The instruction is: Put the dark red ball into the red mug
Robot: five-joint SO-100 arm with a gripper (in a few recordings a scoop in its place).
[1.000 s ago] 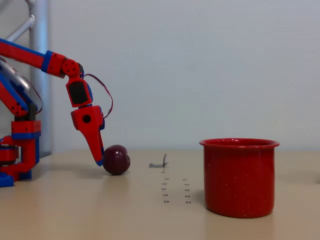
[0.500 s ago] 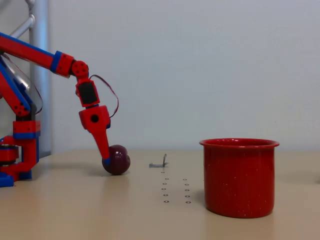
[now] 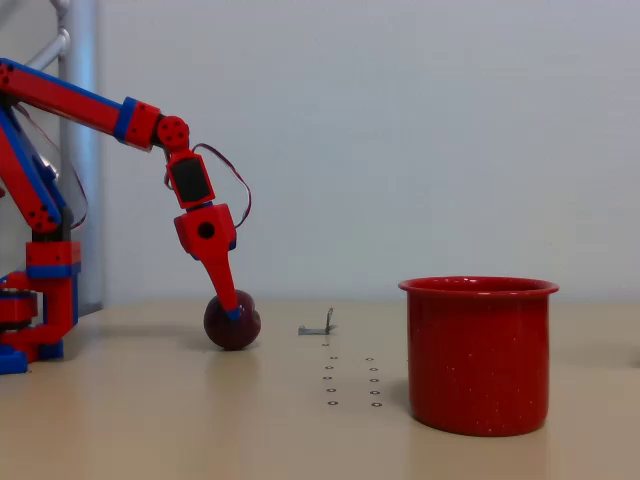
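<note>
In the fixed view, your red-and-blue arm (image 3: 110, 110) reaches in from the left edge and bends down at the wrist, so the gripper (image 3: 231, 308) points steeply at the table (image 3: 150, 420). Its tip lies over the upper middle of the dark red ball (image 3: 232, 322), which sits on the table left of centre. You see the gripper from the side, as one narrow red finger with a blue tip; whether the jaws are spread around the ball or pressed onto it you cannot tell from here. The ball rests on the tabletop, with its shadow directly under it, so it is not lifted.

The red mug (image 3: 478, 355) stands upright on the table to the right, well apart from the ball and nearer the camera. Its rolled rim faces up and faint white speckles show on its wall. You cannot see inside it from this low angle.

Between ball and mug, a small grey metal bracket (image 3: 318, 325) lies on the table, just right of the ball and farther back. In front of it, two short rows of small dark dots (image 3: 350, 380) mark the tabletop. Behind the arm's base at the left stands a pale metal post (image 3: 82, 150) against the plain wall.
</note>
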